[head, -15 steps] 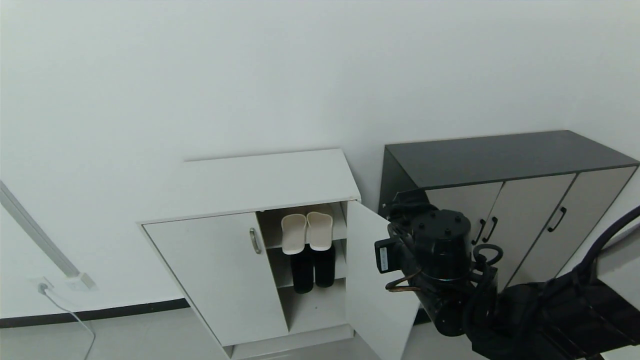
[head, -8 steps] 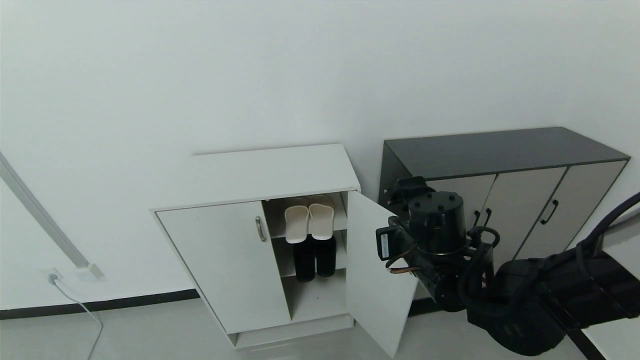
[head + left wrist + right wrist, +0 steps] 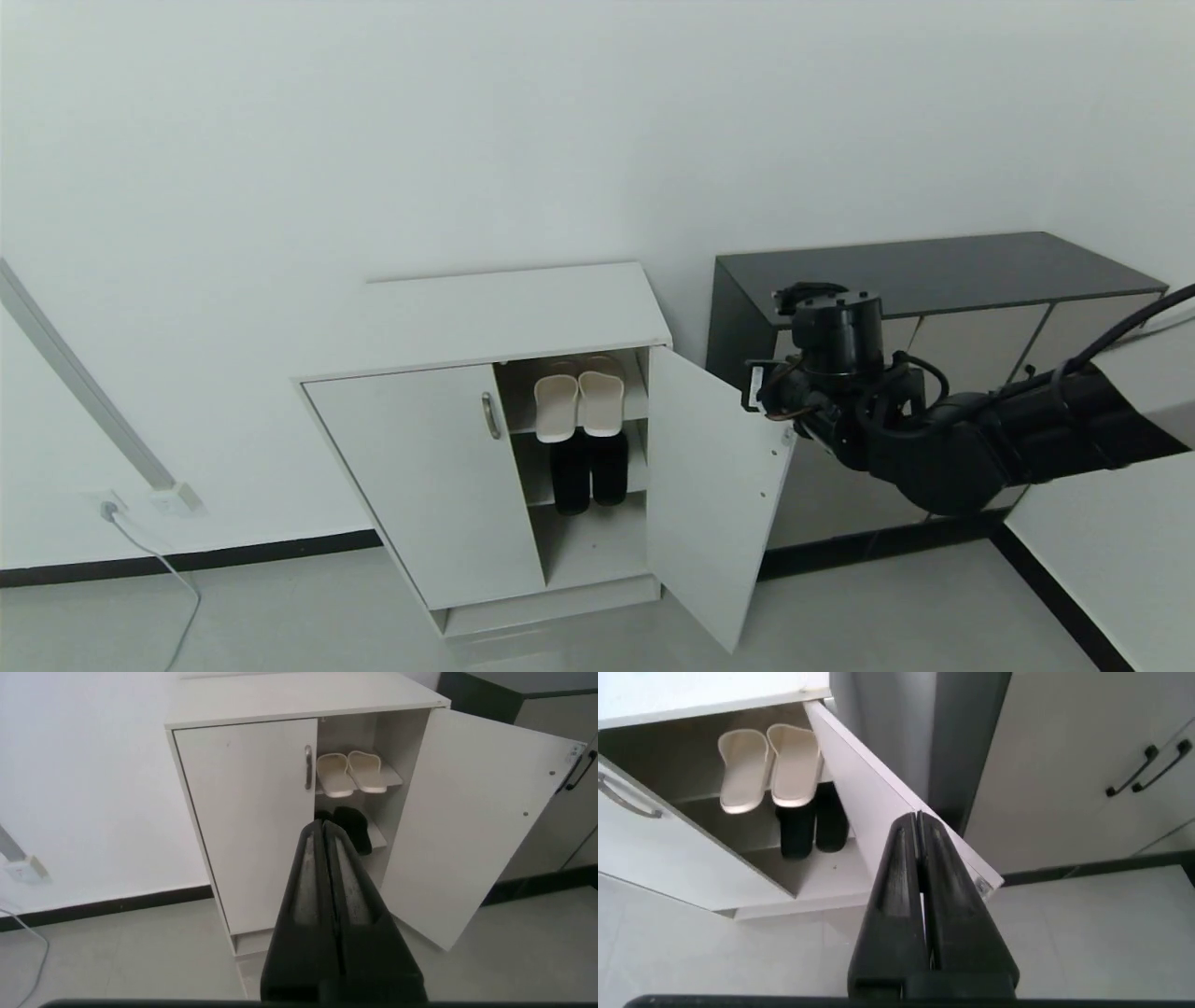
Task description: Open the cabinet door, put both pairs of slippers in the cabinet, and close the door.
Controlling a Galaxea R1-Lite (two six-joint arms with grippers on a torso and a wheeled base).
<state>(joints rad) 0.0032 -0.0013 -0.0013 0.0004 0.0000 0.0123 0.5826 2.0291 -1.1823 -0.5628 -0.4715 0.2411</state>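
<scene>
Cabinet door (image 3: 714, 495): found swung wide open on the right side of the white cabinet (image 3: 513, 313), free edge out toward the room, inner face turned to the shelves. Logged the left-hand door (image 3: 420, 485) as shut, with a metal handle (image 3: 489, 415) upright near its inner edge. Counted two pairs inside the open half: white slippers (image 3: 579, 406) side by side on the upper shelf, ends overhanging its front edge; black slippers (image 3: 588, 481) side by side on the shelf directly beneath. Recorded the left gripper (image 3: 322, 831) with fingers pressed together, holding nothing, pointed at the cabinet's opening and well apart from it. Recorded the right gripper (image 3: 920, 826) likewise pressed together and empty, near the open door's edge without touching it. Placed the right arm (image 3: 934, 439) in front of a dark cabinet (image 3: 934, 266) just beside the white one. Noted a wall socket (image 3: 107, 509) with a cable low on the wall, well to the left.
</scene>
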